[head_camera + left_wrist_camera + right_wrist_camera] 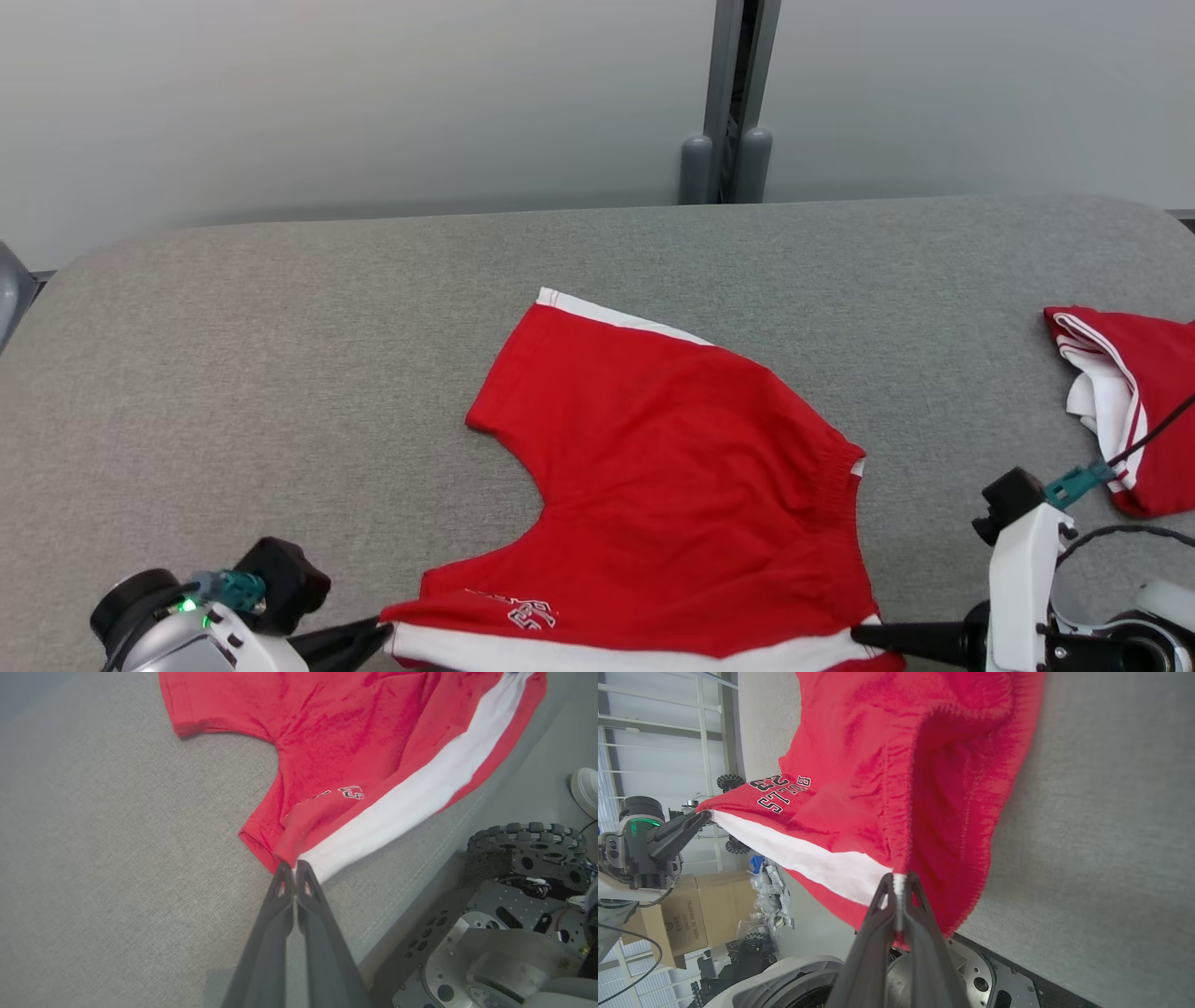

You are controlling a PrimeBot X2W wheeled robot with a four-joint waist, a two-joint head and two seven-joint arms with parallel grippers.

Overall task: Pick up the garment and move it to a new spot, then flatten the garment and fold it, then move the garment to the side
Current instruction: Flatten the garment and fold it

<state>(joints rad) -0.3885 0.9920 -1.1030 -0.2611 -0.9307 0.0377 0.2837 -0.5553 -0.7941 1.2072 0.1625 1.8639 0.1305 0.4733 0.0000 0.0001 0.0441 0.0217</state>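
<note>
I see the red shorts point(672, 485) lying mostly flat on the grey table point(233, 373), with the white-striped near edge stretched between both grippers at the table's front edge. Left gripper point(290, 870) has its fingers pressed together, pinching the leg-hem corner. Right gripper point(899, 884) is pinching the waistband corner. A second red garment point(1139, 401) lies folded, well apart at far right.

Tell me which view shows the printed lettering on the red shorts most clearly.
The right wrist view: the lettering is large and sharp there, its characters distinct on the red shorts. The head view shows the lettering tiny, near the bottom edge; the left wrist view shows the lettering small and blurred.
</note>
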